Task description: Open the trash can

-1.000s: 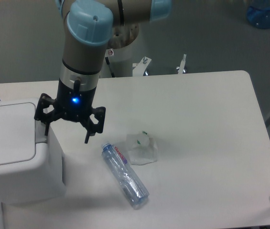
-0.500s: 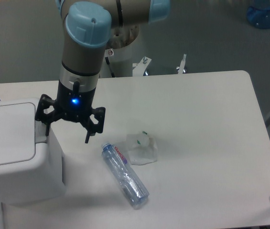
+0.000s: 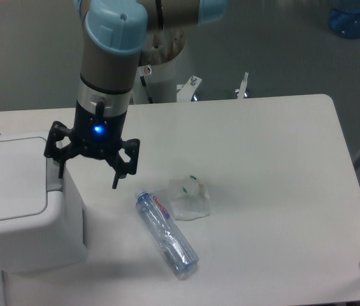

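The trash can [image 3: 20, 204] is a large white boxy bin at the table's left edge, its flat lid down. My gripper [image 3: 88, 181] hangs over the bin's right edge, open with its black fingers spread wide. The left finger [image 3: 60, 171] sits at the lid's right rim, by the recess next to the lid. The right finger [image 3: 115, 181] hangs past the bin's side, above the table. Nothing is held between them. A blue light glows on the gripper body.
A clear plastic bottle [image 3: 166, 235] lies on its side on the white table [image 3: 281, 191], just right of the bin. A crumpled white wrapper [image 3: 189, 197] lies beside the bottle's cap end. The arm's base stands behind the table.
The gripper has barely moved. The lid, the bottle and the wrapper have not moved.
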Controlling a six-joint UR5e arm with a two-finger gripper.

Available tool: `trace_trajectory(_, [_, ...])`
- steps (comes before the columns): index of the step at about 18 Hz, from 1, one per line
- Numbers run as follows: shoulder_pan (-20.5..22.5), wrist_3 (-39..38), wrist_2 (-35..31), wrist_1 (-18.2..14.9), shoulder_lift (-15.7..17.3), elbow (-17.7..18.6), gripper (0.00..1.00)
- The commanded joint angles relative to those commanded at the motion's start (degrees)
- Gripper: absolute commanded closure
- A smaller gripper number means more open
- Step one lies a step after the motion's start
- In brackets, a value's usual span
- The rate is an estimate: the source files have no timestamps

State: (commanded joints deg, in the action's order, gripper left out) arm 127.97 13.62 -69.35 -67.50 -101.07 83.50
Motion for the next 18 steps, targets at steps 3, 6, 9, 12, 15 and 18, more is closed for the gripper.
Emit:
trace_trajectory(3, [-0.5,0.0,0.0,0.0,-0.3,0.2,0.0])
trace_trajectory(6, [-0.7,0.0,0.1,0.0,-0.3,0.2,0.0])
trace_trajectory(9, [-0.8,0.0,0.0,0.0,-0.3,0.5,0.0])
trace_trajectory(12, [-0.8,0.2,-0.1,0.0,-0.3,0.9,0.0])
trace_trajectory(15, [-0.8,0.3,-0.1,0.1,-0.4,1.1,0.0])
trace_trajectory(18, [-0.8,0.3,-0.1,0.1,-0.4,1.1,0.0])
